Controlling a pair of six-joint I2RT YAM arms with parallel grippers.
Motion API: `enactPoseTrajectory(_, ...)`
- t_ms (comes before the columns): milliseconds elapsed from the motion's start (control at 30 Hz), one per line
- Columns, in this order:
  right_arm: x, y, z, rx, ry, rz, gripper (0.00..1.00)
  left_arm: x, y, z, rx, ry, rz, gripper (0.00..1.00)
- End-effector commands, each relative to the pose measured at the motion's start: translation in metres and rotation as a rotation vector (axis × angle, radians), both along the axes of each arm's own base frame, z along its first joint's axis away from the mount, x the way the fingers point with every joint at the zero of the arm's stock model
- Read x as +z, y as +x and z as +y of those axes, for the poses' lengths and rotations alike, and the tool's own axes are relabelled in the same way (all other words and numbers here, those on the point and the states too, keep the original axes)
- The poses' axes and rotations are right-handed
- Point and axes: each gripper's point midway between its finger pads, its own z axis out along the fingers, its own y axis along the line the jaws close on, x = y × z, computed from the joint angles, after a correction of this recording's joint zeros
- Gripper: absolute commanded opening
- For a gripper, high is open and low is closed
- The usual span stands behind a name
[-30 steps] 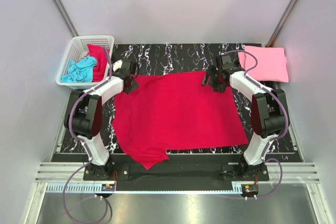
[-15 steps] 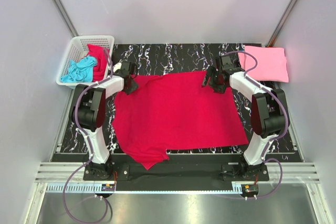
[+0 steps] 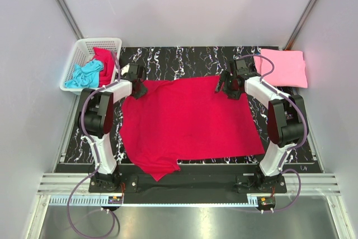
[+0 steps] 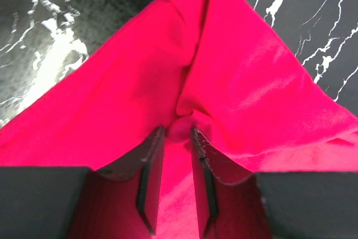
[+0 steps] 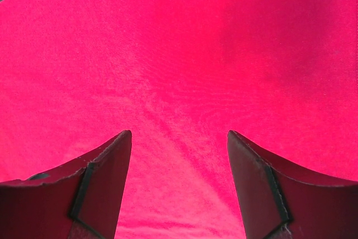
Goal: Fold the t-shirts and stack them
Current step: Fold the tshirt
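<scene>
A crimson red t-shirt [image 3: 190,121] lies spread flat on the black marble table [image 3: 184,60]. My left gripper [image 3: 137,87] is at the shirt's far left corner. In the left wrist view its narrow jaws [image 4: 177,131] pinch a raised fold of the crimson cloth [image 4: 240,82], and creases run away from the tips. My right gripper [image 3: 225,88] is at the far right corner. It stands wide open [image 5: 179,134] just above smooth crimson fabric [image 5: 179,54], holding nothing. A light pink t-shirt [image 3: 281,66] lies folded at the far right.
A white lattice basket [image 3: 80,47] stands off the table's far left corner, holding a turquoise shirt [image 3: 84,74] and a red one [image 3: 104,62]. Grey walls close in the back and sides. The shirt's near left part hangs over the table's front edge [image 3: 156,169].
The left arm's elbow has swung slightly right, while its gripper stays on the shirt's corner. The right arm and the shirt have not visibly moved.
</scene>
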Motion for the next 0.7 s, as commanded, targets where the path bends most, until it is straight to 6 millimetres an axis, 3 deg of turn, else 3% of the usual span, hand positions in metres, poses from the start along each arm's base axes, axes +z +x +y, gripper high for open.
enactPoseTrajectory(0, 0.013, 0.002, 0.004, 0.005, 0.024, -0.032, 0.76, 0.015, 0.025, -0.007, -0.028, -0.027, -0.080, 0.28)
enactPoseTrajectory(100, 0.011, 0.001, 0.004, 0.002, 0.025, -0.028, 0.76, 0.015, 0.027, -0.007, -0.034, -0.026, -0.082, 0.18)
enactPoseTrajectory(133, 0.010, 0.001, 0.003, 0.002, 0.024, -0.024, 0.76, 0.016, 0.026, -0.007, -0.034, -0.026, -0.081, 0.07)
enactPoseTrajectory(200, 0.009, 0.000, 0.004, 0.002, 0.026, -0.023, 0.75, 0.018, 0.025, -0.007, -0.031, -0.023, -0.082, 0.00)
enactPoseTrajectory(333, 0.010, 0.001, 0.003, -0.004, 0.023, -0.024, 0.75, 0.027, 0.017, -0.005, -0.032, -0.022, -0.086, 0.00)
enactPoseTrajectory(600, 0.018, 0.017, -0.003, -0.024, -0.021, -0.054, 0.75, 0.079, 0.008, -0.004, -0.040, -0.038, -0.189, 0.00)
enactPoseTrajectory(667, 0.016, 0.024, -0.014, -0.058, -0.068, -0.052, 0.76, 0.088, 0.005, -0.001, -0.044, -0.025, -0.205, 0.00)
